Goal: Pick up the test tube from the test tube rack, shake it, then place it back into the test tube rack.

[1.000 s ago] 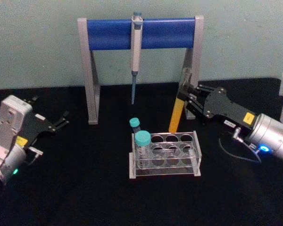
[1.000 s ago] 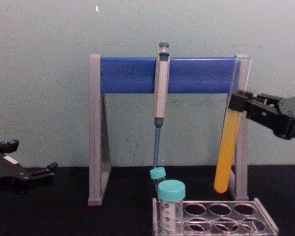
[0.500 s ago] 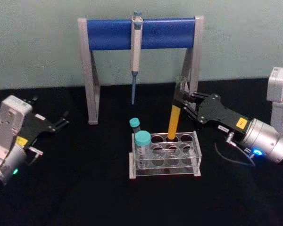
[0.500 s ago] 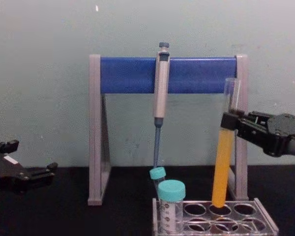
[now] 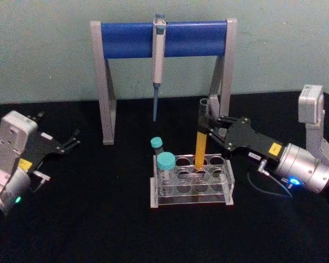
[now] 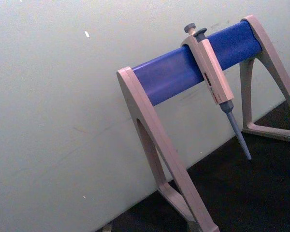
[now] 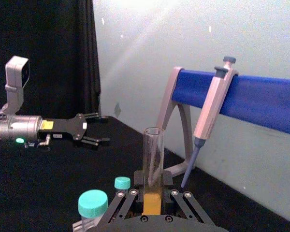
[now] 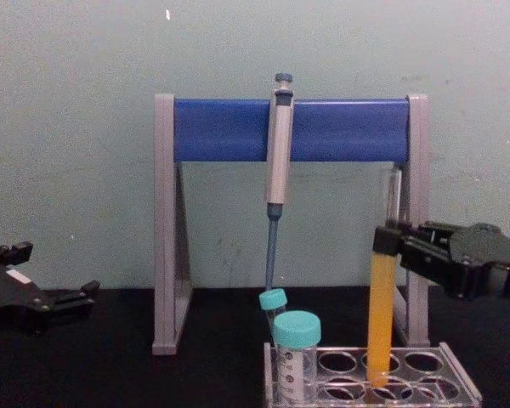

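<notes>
Test tube (image 5: 200,143) now lower, bottom in test tube rack (image 5: 192,198), right gripper (image 5: 204,129) fingers (image 5: 217,131) clamping it; left gripper (image 5: 57,131) wide-fingered at left.

No words or numbers can be read anywhere. A yellow sticker (image 5: 273,148) sits on the body of the right gripper (image 5: 206,129), and a second yellow sticker (image 5: 25,164) sits on the left gripper (image 5: 59,129). Both are too small to make out. A white label (image 8: 17,276) on the left gripper's side is also illegible.
</notes>
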